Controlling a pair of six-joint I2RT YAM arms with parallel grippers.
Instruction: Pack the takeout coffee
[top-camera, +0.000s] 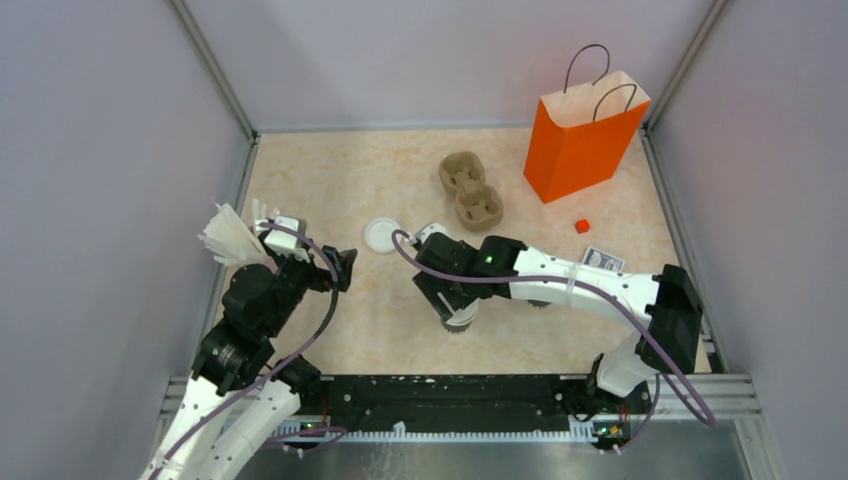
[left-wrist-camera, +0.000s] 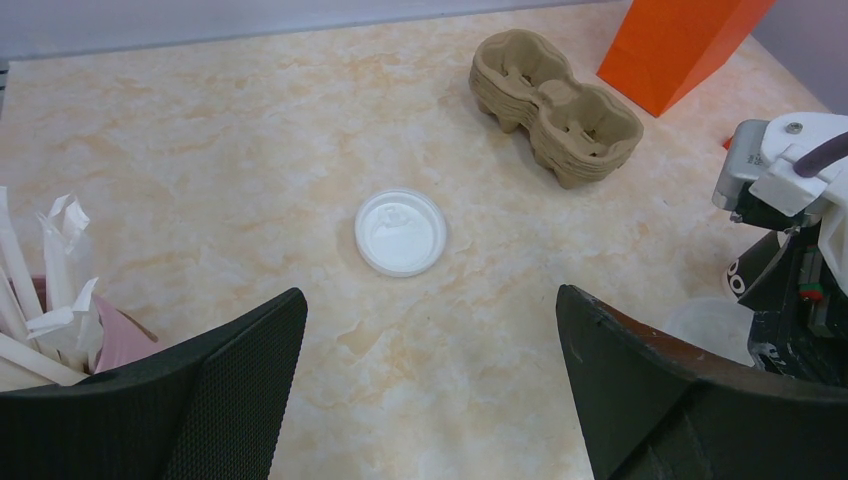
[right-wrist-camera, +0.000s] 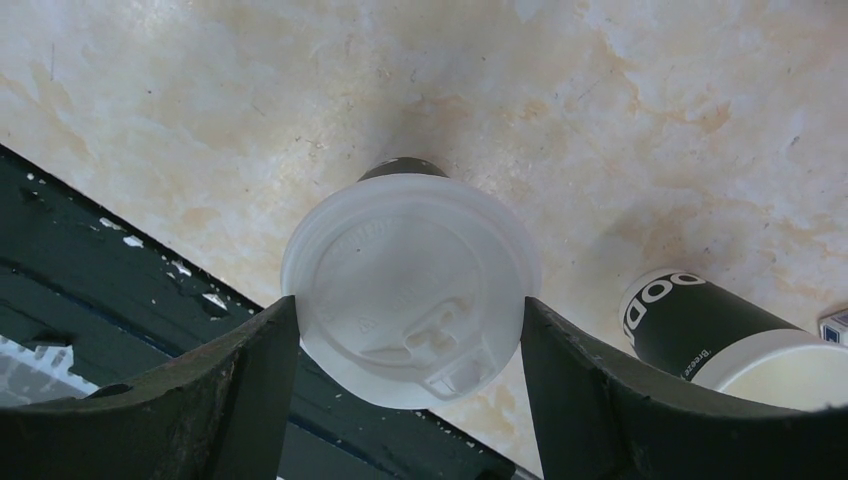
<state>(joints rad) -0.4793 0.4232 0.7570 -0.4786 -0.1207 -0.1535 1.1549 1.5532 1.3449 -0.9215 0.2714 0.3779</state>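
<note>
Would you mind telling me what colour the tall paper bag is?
The paper bag is bright orange, seen best in the top external view.

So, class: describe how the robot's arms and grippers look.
The left arm and right arm have white links, black joint housings and purple cables. A green light glows on the right. The left gripper and right gripper each have two broad black fingers.

takeout coffee mostly hidden under right pincer, dark cup partly behind a finger, card print unreadable
</note>
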